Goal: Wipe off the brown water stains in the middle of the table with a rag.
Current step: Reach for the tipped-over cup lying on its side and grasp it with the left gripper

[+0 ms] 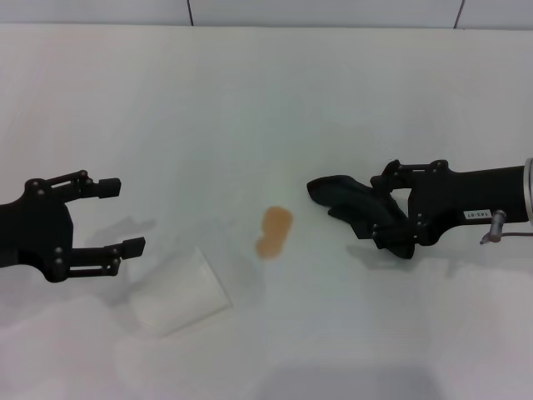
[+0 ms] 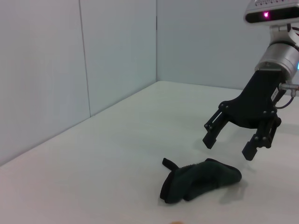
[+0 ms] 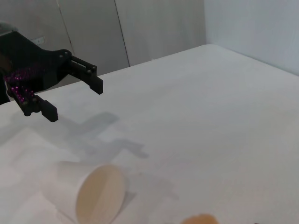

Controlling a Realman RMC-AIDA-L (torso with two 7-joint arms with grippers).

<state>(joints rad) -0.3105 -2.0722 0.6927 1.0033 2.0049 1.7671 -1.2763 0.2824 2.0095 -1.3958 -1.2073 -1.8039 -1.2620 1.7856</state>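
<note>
Sitting near the middle of the table [image 1: 266,108] was the brown water stain [image 1: 273,232], a small orange-brown blotch, longer than wide, with bare white tabletop all around it. The rag [image 1: 350,200] lay a bit off to the stain's right, not touching it, a lumpy dark cloth with one floppy end pointing toward the stain. From the left wrist view the rag [image 2: 202,179] was flat on the surface and bunched up in folds.

The right gripper [image 2: 230,142] was just above the rag with its fingers spread apart, nothing between them. In that wrist view there was a clear gap between the fingertips and the cloth, so it wasn't holding anything. In the head view the right gripper [image 1: 391,212] overlapped the near end of the rag, arm coming in from the right edge.

The left gripper [image 1: 123,217] was over on the left side, fingers also wide apart and empty. Just beside it, toward the stain, a white cup [image 1: 177,292] lay tipped over on its side. The right wrist view showed the cup's [image 3: 86,191] open mouth with a brownish tint inside, and the stain [image 3: 198,219] just peeking in at the edge.
</note>
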